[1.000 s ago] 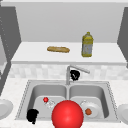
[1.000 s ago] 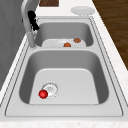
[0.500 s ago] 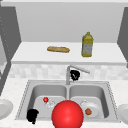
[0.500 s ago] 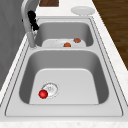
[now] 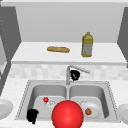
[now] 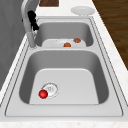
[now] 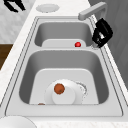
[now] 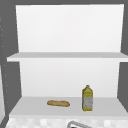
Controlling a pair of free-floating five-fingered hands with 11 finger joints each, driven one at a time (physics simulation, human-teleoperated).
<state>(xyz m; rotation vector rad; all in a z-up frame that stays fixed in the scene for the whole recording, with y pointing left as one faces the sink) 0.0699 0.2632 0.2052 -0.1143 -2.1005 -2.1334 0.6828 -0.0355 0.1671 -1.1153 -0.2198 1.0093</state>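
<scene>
The lower shelf [image 5: 32, 53] carries a bread loaf [image 5: 58, 49] left of centre and an upright yellow bottle [image 5: 87, 45] to its right, well apart, while the white counter [image 6: 110, 45] around the double sink [image 6: 65, 49] bears a white plate [image 6: 82, 10] on each side of the sink.

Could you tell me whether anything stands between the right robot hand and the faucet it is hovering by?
Nothing visible does. The right robot hand hangs just under the faucet spout, beside its upright neck, with no object in the gap. The right side view shows the same; whether they touch cannot be told.
</scene>
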